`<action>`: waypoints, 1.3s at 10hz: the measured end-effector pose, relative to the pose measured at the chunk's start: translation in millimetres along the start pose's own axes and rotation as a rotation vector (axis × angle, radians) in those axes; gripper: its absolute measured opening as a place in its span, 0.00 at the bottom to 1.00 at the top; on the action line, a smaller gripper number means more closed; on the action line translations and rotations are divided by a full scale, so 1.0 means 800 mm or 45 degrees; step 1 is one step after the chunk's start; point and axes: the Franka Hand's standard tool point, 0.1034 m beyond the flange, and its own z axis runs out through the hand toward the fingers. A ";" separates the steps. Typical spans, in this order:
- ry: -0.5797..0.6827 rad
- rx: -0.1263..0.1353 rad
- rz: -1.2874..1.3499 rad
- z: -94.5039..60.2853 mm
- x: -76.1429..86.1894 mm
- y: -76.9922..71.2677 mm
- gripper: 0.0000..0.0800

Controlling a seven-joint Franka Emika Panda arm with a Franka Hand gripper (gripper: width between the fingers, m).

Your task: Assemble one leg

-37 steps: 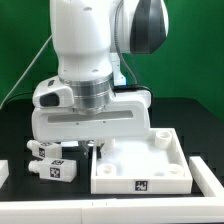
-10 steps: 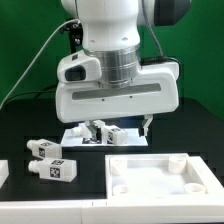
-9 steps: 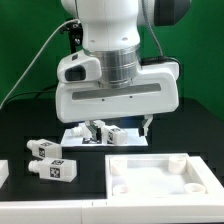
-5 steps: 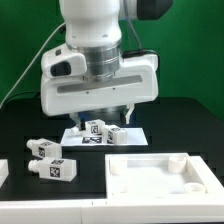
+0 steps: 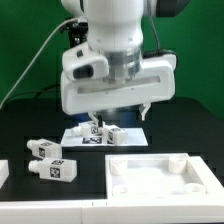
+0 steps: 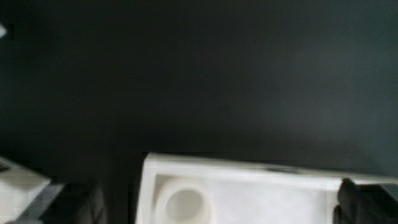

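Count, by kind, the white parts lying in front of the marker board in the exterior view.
Legs: 2
Square tray-like piece: 1
White piece cut off at the edge, kind unclear: 1
Total: 4

The arm is held upright over the middle of the tabletop, with the wrist directed down at a tilt. The gripper is suspended above the surface. Its fingers are spread wide apart and empty.

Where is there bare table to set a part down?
Bare black table between the loose legs and the white tray, and behind the tray, on the exterior view's right of the marker board. Crowded around the legs.
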 end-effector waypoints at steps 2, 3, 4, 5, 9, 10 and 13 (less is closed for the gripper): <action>-0.134 -0.061 0.010 0.032 -0.031 -0.028 0.81; -0.207 -0.062 0.002 0.049 -0.043 -0.033 0.81; -0.274 -0.056 0.004 0.057 -0.050 -0.034 0.81; -0.377 -0.045 0.007 0.057 -0.052 -0.035 0.81; -0.625 -0.063 -0.033 0.078 -0.064 -0.031 0.81; -0.704 -0.071 -0.033 0.091 -0.078 -0.024 0.81; -0.711 -0.069 -0.006 0.095 -0.082 -0.014 0.81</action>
